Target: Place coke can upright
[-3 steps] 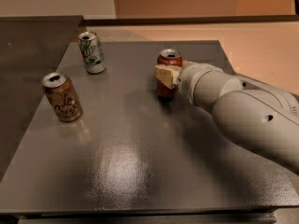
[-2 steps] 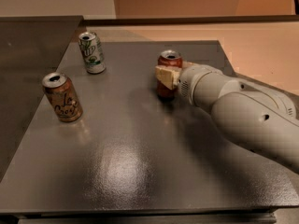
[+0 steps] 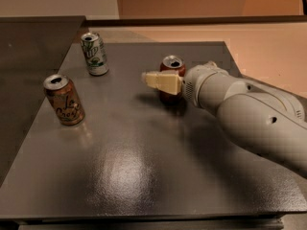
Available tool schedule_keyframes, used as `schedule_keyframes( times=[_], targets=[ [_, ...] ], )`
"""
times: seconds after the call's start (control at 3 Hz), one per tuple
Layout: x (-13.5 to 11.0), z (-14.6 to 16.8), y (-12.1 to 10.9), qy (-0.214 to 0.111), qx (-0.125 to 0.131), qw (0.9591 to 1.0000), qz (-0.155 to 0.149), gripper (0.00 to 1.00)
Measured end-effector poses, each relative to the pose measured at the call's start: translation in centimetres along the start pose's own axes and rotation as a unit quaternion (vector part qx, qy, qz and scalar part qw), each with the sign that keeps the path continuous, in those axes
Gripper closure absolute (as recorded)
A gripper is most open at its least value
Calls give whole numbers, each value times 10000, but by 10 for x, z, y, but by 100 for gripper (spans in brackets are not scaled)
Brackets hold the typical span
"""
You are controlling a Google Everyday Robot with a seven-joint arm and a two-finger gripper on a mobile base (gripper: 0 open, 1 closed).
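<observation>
The coke can [image 3: 172, 64], red with a silver top, stands upright on the dark table [image 3: 144, 166] at the back, right of the middle. My gripper [image 3: 154, 74] reaches in from the right and sits around the can, open. Its near cream finger [image 3: 162, 81] crosses in front of the can's lower half, and its tip sticks out past the can's left side. The far finger is hidden behind the can.
A green-and-white can [image 3: 94, 53] stands upright at the back left. A brown-orange can [image 3: 64, 99] stands upright at the left. My white arm [image 3: 249, 114] covers the table's right side. The table's right edge [image 3: 235, 66] runs close behind the arm.
The near finger has swung out: its tip now reaches further left, past the coke can. The can is slightly lower, and the arm has stayed almost where it was.
</observation>
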State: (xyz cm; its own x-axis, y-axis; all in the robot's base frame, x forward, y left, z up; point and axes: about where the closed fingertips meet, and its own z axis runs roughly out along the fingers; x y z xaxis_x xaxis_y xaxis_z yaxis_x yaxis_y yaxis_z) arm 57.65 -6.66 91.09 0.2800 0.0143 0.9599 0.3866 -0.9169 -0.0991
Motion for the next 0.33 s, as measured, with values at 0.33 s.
schedule_keyframes(
  times=[0.33],
  targets=[
    [0, 0, 0, 0, 0, 10000, 0, 0]
  ],
)
